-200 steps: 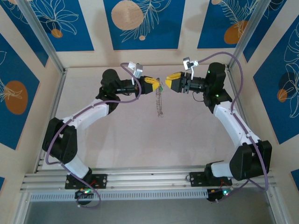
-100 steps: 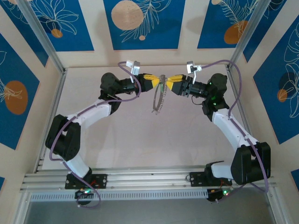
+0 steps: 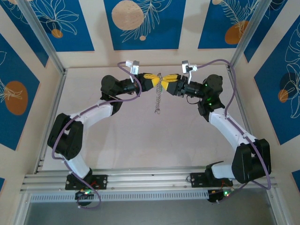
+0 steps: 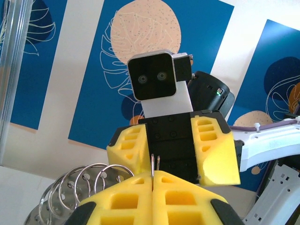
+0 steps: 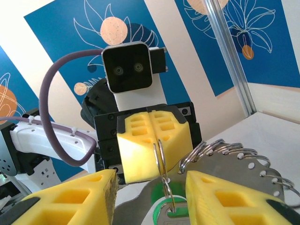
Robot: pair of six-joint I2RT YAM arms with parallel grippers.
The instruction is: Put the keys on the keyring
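While the left gripper [image 3: 155, 78] and the right gripper [image 3: 168, 78] meet tip to tip at the upper centre of the top view, above the table [image 3: 140, 140], the keyring [image 3: 159, 96] hangs down between them as a thin grey chain. The left fingers [image 4: 122, 201] are pressed together and pinch a thin wire of the keyring at their tips. The right fingers [image 5: 70, 199] stand apart with nothing gripped, and that wire runs through their gap. At the bottom centre of the right wrist view, the key [image 5: 164, 209], with its green head, sits at the wire's lower end. Coiled rings [image 5: 220, 149] lie just to its right.
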